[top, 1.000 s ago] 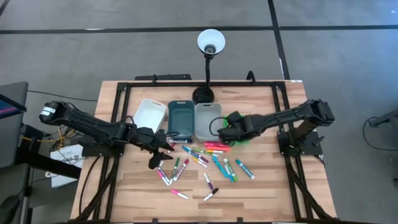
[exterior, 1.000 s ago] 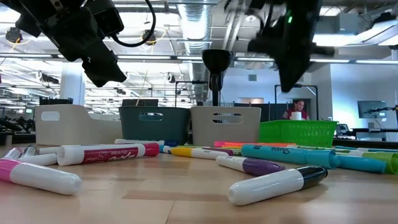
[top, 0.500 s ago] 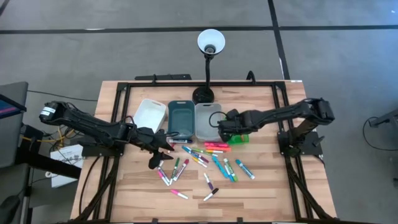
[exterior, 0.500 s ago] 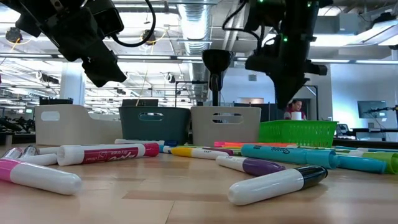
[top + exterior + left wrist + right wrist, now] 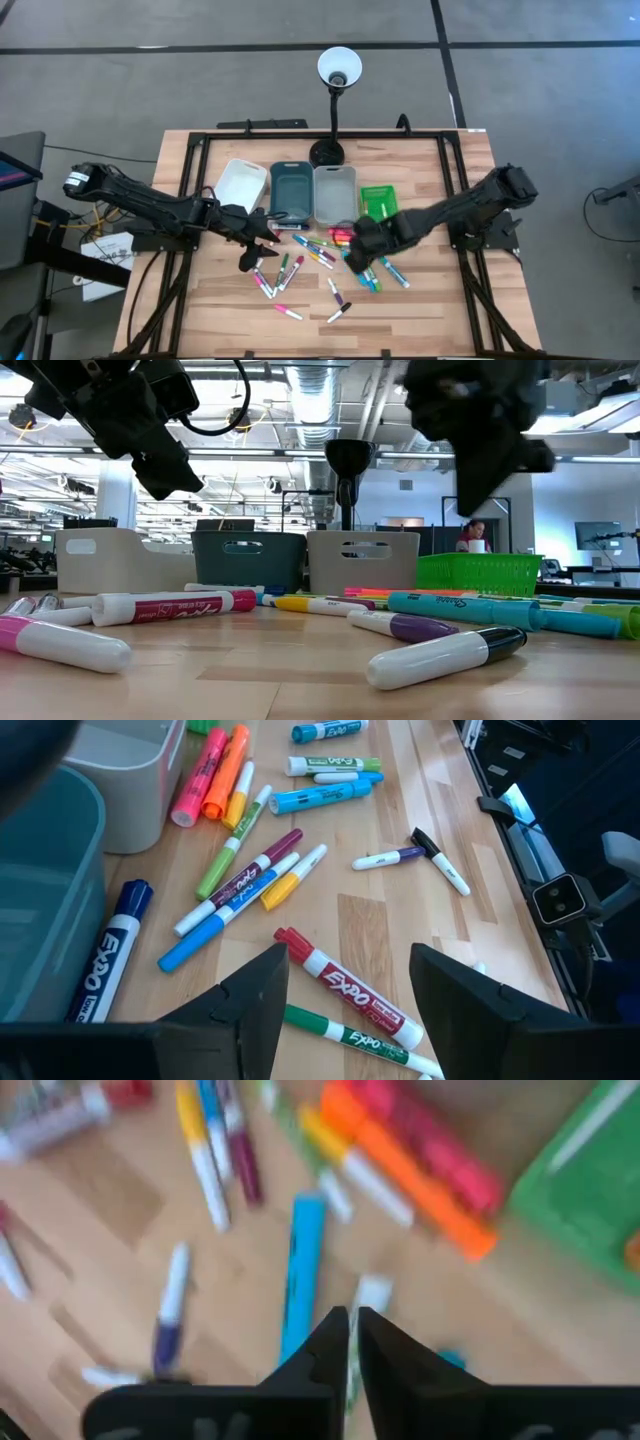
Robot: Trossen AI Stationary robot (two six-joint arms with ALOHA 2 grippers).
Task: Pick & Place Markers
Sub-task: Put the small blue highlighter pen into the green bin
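Wooden slats form the table (image 5: 420, 300), which stands on a grey floor with a white-shaded desk lamp (image 5: 338, 68) at its far edge. Three trays, white (image 5: 241, 182), teal (image 5: 289, 188) and grey (image 5: 334, 190), sit in a row just in front of the lamp base, with a green basket (image 5: 379, 199) beside the grey one. The markers (image 5: 330, 258) lie loose on the wood in front of this row: short pens, mostly white-barrelled with pink, green, blue, orange or purple caps. The left wrist view resolves what the high view cannot: a red-capped marker (image 5: 345, 996) and a blue-capped marker (image 5: 108, 960) both labelled EXPO. The low view alone shows the room behind, with ceiling ducts and a person (image 5: 474, 536) far off. The left gripper (image 5: 262, 247) hovers in front of the teal tray, its fingers (image 5: 250, 998) well apart with nothing between them. The right gripper (image 5: 356, 252) hangs over the markers in front of the grey tray, its fingers (image 5: 328, 1336) nearly together, holding nothing.
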